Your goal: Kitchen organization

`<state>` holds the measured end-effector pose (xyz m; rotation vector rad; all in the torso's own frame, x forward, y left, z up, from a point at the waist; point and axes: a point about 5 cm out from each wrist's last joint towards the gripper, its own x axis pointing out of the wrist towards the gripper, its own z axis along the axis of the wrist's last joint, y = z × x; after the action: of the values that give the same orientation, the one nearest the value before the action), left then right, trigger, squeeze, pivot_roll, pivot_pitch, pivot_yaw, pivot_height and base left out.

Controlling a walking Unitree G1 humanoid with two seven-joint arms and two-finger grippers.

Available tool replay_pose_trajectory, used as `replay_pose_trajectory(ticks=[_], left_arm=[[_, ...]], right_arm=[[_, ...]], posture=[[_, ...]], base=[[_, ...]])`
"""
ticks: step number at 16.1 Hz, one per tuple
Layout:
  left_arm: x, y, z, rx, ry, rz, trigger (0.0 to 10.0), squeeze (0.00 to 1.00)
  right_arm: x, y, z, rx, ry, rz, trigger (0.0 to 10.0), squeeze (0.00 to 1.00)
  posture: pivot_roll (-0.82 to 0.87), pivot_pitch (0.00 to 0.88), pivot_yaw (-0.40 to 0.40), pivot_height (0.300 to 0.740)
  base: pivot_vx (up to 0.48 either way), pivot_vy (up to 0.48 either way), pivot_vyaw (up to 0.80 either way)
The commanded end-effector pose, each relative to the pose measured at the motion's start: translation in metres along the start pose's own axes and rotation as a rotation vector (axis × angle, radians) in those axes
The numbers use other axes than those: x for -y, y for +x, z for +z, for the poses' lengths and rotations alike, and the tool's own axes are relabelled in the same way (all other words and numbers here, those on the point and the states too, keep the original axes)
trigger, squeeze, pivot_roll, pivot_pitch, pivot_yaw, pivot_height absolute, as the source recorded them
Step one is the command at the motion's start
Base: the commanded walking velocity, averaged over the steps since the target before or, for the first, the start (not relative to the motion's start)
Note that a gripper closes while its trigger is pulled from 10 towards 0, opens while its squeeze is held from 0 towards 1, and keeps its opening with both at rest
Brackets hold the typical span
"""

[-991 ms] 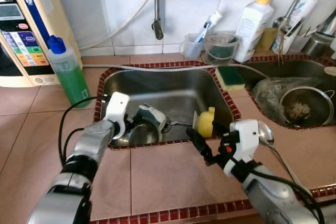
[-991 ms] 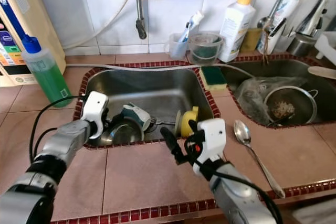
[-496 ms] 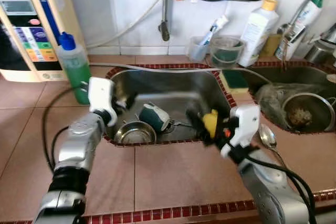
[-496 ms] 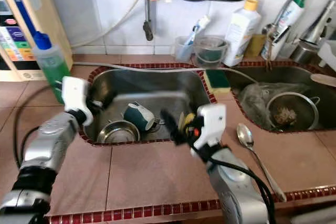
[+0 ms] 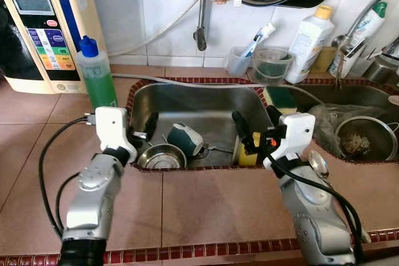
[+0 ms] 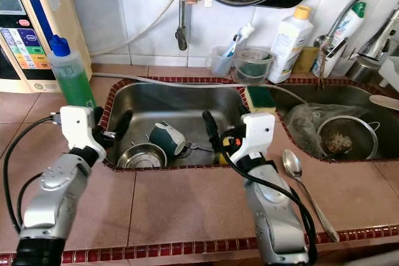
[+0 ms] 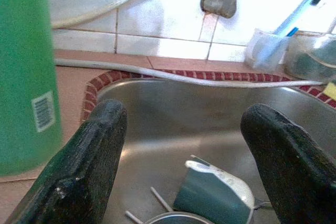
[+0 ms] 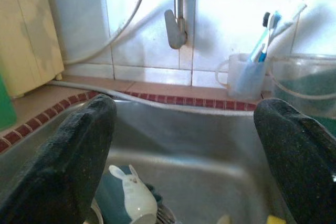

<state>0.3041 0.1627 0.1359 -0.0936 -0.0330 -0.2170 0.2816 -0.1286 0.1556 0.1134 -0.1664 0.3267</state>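
Both arms are raised over the front edge of the sink (image 5: pixel 187 95), in the middle of the frame, and each gripper has its two black fingers spread wide with nothing between them. The left gripper (image 5: pixel 142 130) hovers at the left rim, just above the small steel bowl (image 5: pixel 161 156). The right gripper (image 5: pixel 255 126) hangs at the right side of the basin, directly in front of the yellow cup (image 5: pixel 248 154), which it partly hides.

The dishes are crowded together on the sink bottom, and I think this is the main danger. The teal mug (image 5: pixel 186 139) lies on its side between the steel bowl and the yellow cup, with what seems to be cutlery beside it. A finger coming down for one piece could easily push another, so the mug may roll or the bowl may slide away on the smooth steel. The green soap bottle (image 5: pixel 98 76), at the left of the frame, stands just behind the left arm's cable and could be tipped if the arm swings outward. On the counter at the right, a spoon (image 5: pixel 319 165) lies just beside the right forearm and could be swept off.

The mug is dark teal with a white patch, its mouth turned sideways. The yellow cup looks like light plastic.
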Motion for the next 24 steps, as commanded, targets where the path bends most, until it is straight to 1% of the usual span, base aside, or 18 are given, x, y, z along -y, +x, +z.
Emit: replay_pose_trajectory(ticks=[1,4,5,8,12,20,21,22,24], left_arm=[[0.0041,-0.001,0.0049,0.031,0.002,-0.02,10.0,0.0],[0.0041,-0.0018,0.0057,0.031,0.02,-0.019,10.0,0.0],[0.0018,-0.002,0.0068,0.035,-0.009,-0.008,10.0,0.0],[0.0,-0.0025,0.0082,0.039,-0.013,-0.007,10.0,0.0],[0.0023,-0.0049,0.0081,0.031,-0.02,0.0,10.0,0.0],[0.0049,-0.0025,0.0082,0.021,-0.041,-0.005,10.0,0.0],[0.0054,-0.0031,0.0077,0.023,-0.058,-0.003,10.0,0.0],[0.0048,-0.0037,0.0067,0.022,-0.105,0.004,10.0,0.0],[0.0059,-0.0043,0.0072,0.023,-0.111,-0.003,10.0,0.0]], right_arm=[[0.005,0.001,0.0004,0.004,-0.014,-0.021,10.0,0.0],[0.0057,0.0039,0.0008,0.013,-0.009,-0.027,10.0,0.0],[0.006,0.0043,0.0005,0.017,-0.008,-0.029,10.0,0.0],[0.0063,0.0039,0.0001,0.016,-0.008,-0.03,10.0,0.0],[0.0073,0.0039,-0.002,0.025,-0.01,-0.03,10.0,0.0],[0.0075,0.0045,-0.0025,0.032,-0.01,-0.024,10.0,0.0],[0.0075,0.0042,-0.0028,0.031,-0.011,-0.024,10.0,0.0],[0.0074,0.004,-0.0032,0.03,-0.011,-0.023,10.0,0.0],[0.0075,0.0037,-0.0039,0.028,-0.01,-0.023,10.0,0.0]], posture=[[-0.01,0.0,-0.067,0.74],[-0.01,0.0,-0.067,0.74],[-0.01,0.0,-0.068,0.74],[-0.01,0.0,-0.069,0.74],[-0.01,0.0,-0.072,0.74],[-0.02,0.0,-0.073,0.74],[-0.02,0.0,-0.075,0.74],[-0.02,0.0,-0.075,0.74],[-0.02,0.0,-0.075,0.74]], base=[[0.0,0.0,0.0],[0.0,-0.096,0.0],[0.0,-0.401,0.0],[0.0,-0.474,0.0],[0.0,-0.48,0.0],[0.0,-0.479,0.0],[0.0,0.0,0.0],[0.0,0.0,0.0],[0.0,0.0,0.0]])
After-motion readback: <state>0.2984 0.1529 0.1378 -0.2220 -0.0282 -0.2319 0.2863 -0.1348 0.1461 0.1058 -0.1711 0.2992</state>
